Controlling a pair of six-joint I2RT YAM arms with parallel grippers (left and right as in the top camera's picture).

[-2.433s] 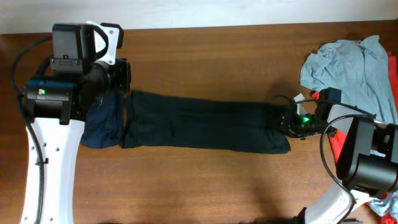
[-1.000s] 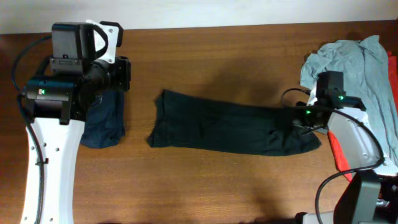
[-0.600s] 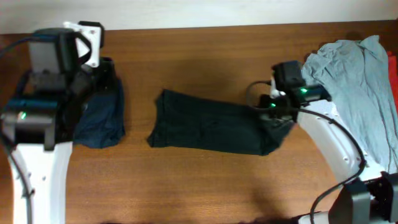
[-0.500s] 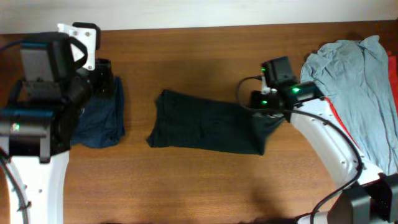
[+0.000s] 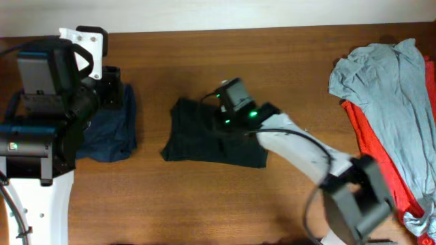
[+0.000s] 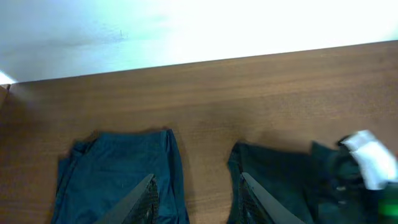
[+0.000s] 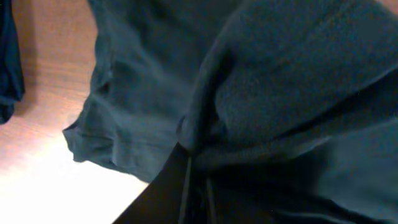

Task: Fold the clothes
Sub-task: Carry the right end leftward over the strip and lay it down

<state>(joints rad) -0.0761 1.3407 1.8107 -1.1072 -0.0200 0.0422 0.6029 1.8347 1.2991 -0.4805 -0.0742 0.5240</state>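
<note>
The clothes, a black T-shirt (image 5: 194,136), lie in a short folded band mid-table. My right gripper (image 5: 230,109) hangs over the band's right half, shut on a fold of the cloth. In the right wrist view the black T-shirt (image 7: 280,81) fills most of the frame, bunched over my right gripper (image 7: 199,180). My left gripper (image 6: 198,186) stands open and empty above the bare strip of wood between a navy garment (image 6: 118,174) and the black T-shirt's left edge (image 6: 273,180). In the overhead view the left gripper (image 5: 112,88) sits at the far left.
The navy garment (image 5: 112,129) lies folded at the left, under my left arm. A grey shirt (image 5: 385,68) and a red shirt (image 5: 381,163) are heaped at the right edge. The table's back edge meets a white wall (image 6: 186,25).
My right gripper has swept left across the table, carrying the T-shirt's right end over the rest, so the band is now much shorter. My left arm has shifted slightly.
</note>
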